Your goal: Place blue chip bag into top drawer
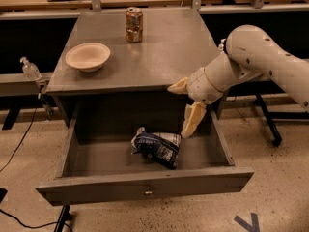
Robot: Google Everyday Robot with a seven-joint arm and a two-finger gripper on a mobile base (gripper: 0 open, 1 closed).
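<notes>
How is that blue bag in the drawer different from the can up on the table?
The blue chip bag is crumpled and lies inside the open top drawer; the can stands upright on the tabletop. The bag is dark blue, the can orange-brown. Neither is held: the gripper hangs open above the drawer.
</notes>
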